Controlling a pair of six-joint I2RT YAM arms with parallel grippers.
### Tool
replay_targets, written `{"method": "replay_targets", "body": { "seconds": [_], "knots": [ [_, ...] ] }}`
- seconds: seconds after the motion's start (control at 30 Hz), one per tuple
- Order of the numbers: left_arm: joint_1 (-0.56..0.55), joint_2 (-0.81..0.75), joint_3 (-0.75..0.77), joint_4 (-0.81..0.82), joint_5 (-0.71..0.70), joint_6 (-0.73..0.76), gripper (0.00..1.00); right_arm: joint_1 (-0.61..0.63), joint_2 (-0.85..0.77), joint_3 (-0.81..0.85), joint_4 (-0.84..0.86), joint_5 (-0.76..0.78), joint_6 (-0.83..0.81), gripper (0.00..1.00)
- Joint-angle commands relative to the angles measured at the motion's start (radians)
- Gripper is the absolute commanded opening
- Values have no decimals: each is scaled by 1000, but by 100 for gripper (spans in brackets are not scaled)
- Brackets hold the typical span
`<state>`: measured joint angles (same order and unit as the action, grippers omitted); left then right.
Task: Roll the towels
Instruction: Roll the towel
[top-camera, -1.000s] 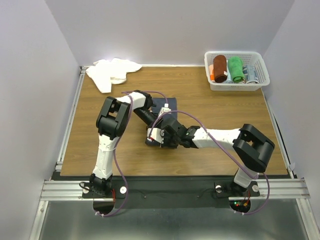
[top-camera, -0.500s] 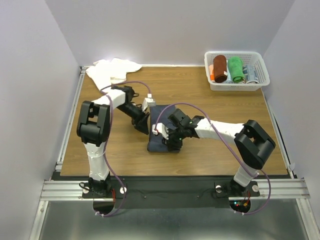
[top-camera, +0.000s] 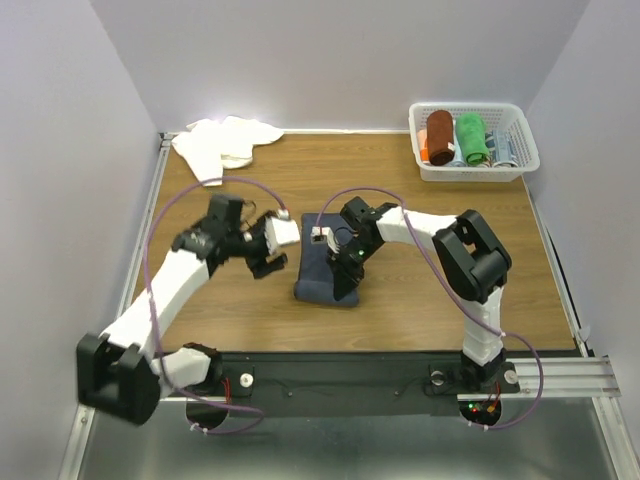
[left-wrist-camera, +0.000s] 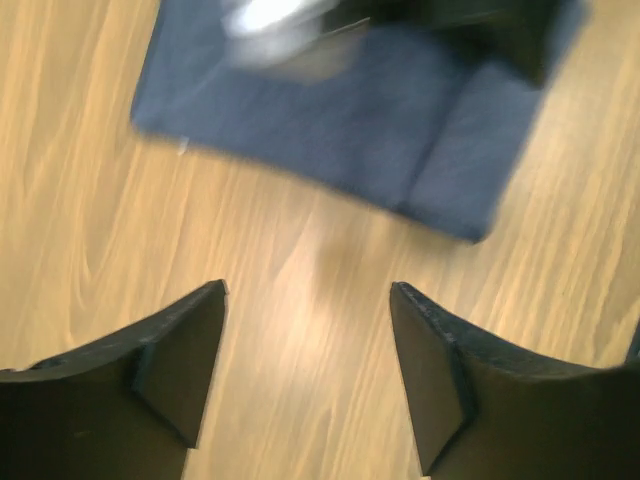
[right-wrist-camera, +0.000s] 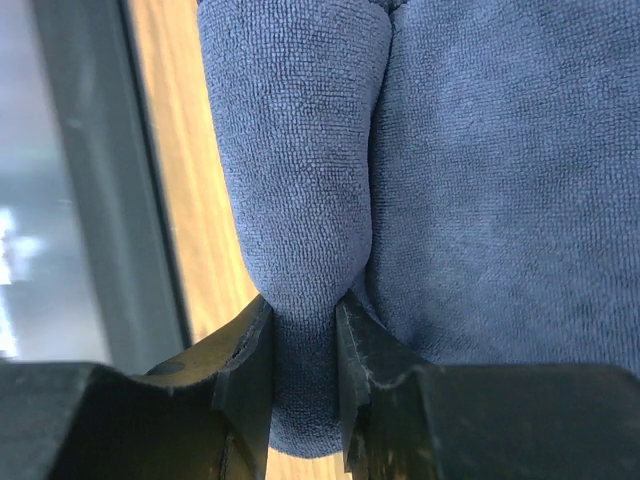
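The dark blue-grey towel (top-camera: 314, 275) lies folded on the wooden table in the middle. My right gripper (top-camera: 344, 282) is at its right near edge, shut on a rolled fold of the towel (right-wrist-camera: 300, 180); in the right wrist view the gripper (right-wrist-camera: 305, 310) pinches that fold between both fingers. My left gripper (top-camera: 271, 257) hovers just left of the towel, open and empty; in the left wrist view the gripper (left-wrist-camera: 308, 290) is over bare wood with the towel (left-wrist-camera: 330, 110) ahead. The white towel (top-camera: 225, 142) lies crumpled at the back left corner.
A white basket (top-camera: 520, 158) at the back right holds a rust-brown rolled towel (top-camera: 439, 137), a bright green one (top-camera: 471, 138) and other items. A metal rail (top-camera: 140, 250) runs along the table's left edge.
My left arm has swung out to the left and its gripper has come off the blue towel. My right gripper has stayed at nearly the same spot on the towel.
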<state>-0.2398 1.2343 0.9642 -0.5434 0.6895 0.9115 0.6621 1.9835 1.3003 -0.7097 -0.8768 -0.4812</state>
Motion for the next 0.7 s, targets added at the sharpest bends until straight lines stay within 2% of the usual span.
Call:
{"method": "replay_targets", "body": {
  "seconds": [0.0,0.07,0.1,0.13,0.2,0.43,0.67],
  "knots": [
    [-222,-190,-201,195,-211,-5,80,-19,67,66,-105,-129,16,1],
    [-320,-239,-301,281,-304,-11,83,-32,116,94,-128,-152,15,2],
    [-407,-258,-324,301,-332,-11,84,-36,135,106,-160,-160,13,2],
    [-458,-259,-361,339,-396,-11,84,-44,167,143,-187,-171,-9,2],
    [-545,-248,-386,365,-438,9,85,-55,205,203,-288,-194,-63,3],
    [-691,-148,-406,499,-535,59,86,-79,336,318,-502,-281,-186,5],
    [-720,-16,-427,585,-584,173,86,-88,382,367,-548,-291,-204,7]
  ]
}}
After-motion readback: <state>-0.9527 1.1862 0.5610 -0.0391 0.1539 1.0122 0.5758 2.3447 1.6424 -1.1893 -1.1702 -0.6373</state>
